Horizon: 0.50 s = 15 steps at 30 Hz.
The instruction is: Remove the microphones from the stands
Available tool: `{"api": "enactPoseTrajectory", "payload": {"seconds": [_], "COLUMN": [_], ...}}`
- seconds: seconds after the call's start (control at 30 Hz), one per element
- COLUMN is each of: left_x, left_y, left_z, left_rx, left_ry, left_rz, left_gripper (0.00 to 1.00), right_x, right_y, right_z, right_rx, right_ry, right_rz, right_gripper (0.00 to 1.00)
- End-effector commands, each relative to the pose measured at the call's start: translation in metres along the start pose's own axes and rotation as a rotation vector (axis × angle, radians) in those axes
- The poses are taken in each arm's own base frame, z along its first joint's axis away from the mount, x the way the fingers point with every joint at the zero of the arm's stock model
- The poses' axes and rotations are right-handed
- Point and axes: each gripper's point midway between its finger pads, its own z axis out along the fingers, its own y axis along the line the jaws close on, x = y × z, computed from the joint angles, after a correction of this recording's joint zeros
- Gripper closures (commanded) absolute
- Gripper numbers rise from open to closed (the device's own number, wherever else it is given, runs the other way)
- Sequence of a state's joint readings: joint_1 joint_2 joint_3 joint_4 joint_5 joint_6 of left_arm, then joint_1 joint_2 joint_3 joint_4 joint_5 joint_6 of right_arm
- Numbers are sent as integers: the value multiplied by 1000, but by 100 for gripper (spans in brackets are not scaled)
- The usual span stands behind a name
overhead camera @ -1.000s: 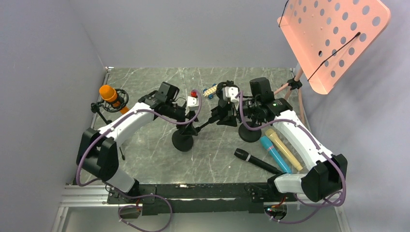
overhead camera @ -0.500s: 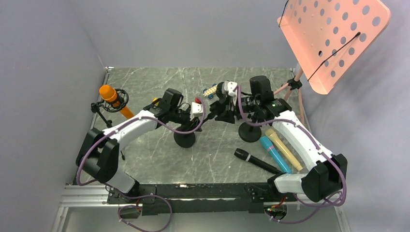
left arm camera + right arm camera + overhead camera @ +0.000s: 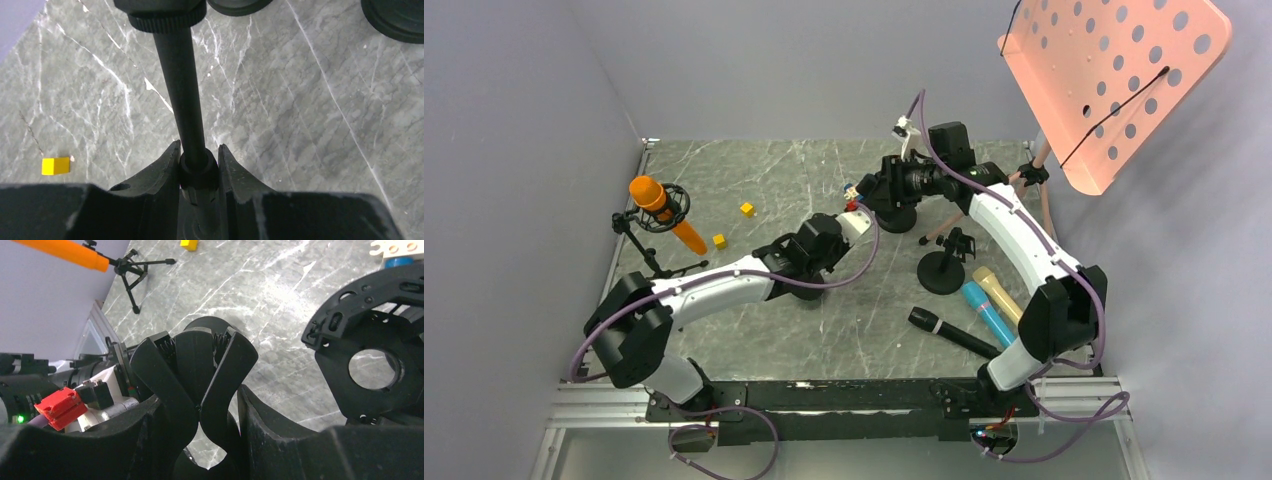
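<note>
Clamping the stand pole (image 3: pixel 180 75), our left gripper (image 3: pixel 198 150) grips tight; our right gripper (image 3: pixel 200 400) pinches a black spring clip (image 3: pixel 195 360), and we cannot tell whether the microphone sits inside it.

Bright, even overhead light; soft, faint shadows.

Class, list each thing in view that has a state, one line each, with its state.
left hand: shut on stand pole
right hand: shut on black clip
orange microphone: mounted in tripod stand
black microphone: lying loose
blue microphone: lying loose
</note>
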State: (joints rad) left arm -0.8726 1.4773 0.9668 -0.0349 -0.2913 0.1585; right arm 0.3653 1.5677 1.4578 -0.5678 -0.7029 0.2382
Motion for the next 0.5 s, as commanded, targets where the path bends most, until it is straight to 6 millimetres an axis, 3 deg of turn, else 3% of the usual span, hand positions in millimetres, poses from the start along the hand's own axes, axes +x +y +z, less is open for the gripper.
{"api": "enactPoseTrajectory", "payload": {"seconds": [0.0, 0.03, 0.13, 0.2, 0.27, 0.37, 0.47], "left_x": [-40, -40, -37, -41, -42, -42, -46], "left_y": [-5, -10, -25, -30, -29, -25, -24], "left_z": [-6, -9, -29, -46, -60, -78, -93], "left_rx": [27, 67, 250, 342, 361, 360, 500], "left_ry": [-119, -120, -89, -122, -178, -272, -305], "left_rz": [-29, -12, 10, 41, 102, 150, 132], "left_gripper": [100, 94, 56, 40, 35, 19, 14], "right_x": [-18, -17, -14, -10, -4, 6, 19], "right_y": [-2, -2, -4, -4, -3, 1, 9], "right_z": [-2, -2, -4, -5, -6, -8, -15], "right_rx": [30, 29, 35, 29, 13, -34, -95], "right_ry": [-64, -66, -75, -74, -61, -34, 5], "right_rz": [30, 17, -26, -59, -101, -196, -362], "right_gripper": [100, 100, 100, 100, 100, 100, 100]}}
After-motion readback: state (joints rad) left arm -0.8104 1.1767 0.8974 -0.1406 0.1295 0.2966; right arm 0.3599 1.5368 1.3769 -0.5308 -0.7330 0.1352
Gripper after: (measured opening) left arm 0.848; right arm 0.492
